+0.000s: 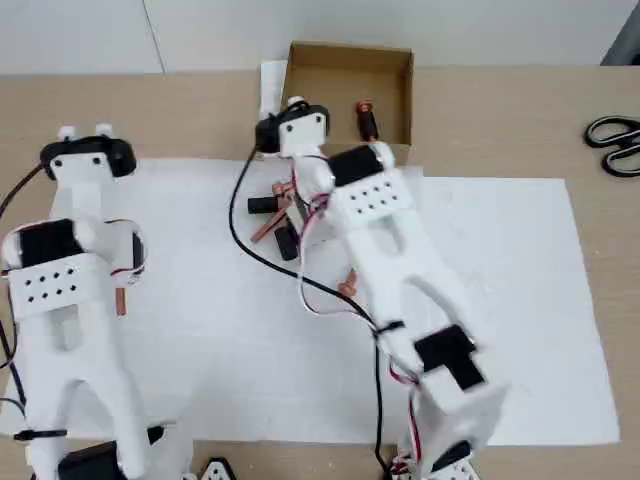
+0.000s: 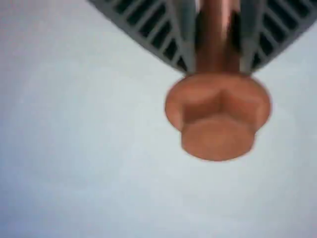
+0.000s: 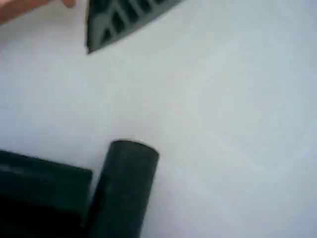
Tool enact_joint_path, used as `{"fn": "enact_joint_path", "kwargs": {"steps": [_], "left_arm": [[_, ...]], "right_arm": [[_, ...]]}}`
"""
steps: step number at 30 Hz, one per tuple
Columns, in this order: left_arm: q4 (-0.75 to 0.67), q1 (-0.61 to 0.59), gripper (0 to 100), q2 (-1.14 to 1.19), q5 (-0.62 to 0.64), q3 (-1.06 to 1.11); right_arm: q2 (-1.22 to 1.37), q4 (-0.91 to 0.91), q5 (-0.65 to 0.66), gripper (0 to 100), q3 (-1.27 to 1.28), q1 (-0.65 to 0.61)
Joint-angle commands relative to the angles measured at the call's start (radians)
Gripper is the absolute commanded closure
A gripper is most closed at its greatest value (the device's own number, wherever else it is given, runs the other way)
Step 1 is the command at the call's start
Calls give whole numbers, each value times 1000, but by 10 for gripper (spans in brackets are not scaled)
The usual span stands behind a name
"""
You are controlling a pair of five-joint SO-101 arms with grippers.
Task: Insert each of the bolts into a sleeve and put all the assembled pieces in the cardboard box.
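One copper bolt clamped by shank in left gripper, head outward, hanging over white paper at left side. Likely held steady as peg for sleeve. Right gripper spread wide with nothing in it, low over pile of loose bolts and sleeves near cardboard box. Dark sleeve lies just beside one jaw, probably next pick. One assembled piece already in box. Scissors lie far off on table.

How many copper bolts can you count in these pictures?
4 bolts: one in the cardboard box, one in the left gripper, one among the black sleeves, one on the white sheet beside the right arm. That arm may hide more.
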Motion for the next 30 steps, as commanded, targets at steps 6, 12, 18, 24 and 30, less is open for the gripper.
{"fn": "enact_joint_path", "kwargs": {"steps": [6, 12, 18, 24, 30], "left_arm": [[-143, -66, 994, -43, 0, 127], [-144, -66, 994, -43, -2, 130], [-144, -64, 994, -43, -2, 128], [-144, -61, 994, -43, 0, 127], [-144, -61, 994, -43, 0, 128]], "right_arm": [[268, 179, -40, 725, -457, -108], [334, 170, -69, 725, -468, -153], [383, 163, -69, 725, -468, -162], [414, 140, -71, 725, -468, -194], [414, 128, -69, 726, -468, -216]]}}
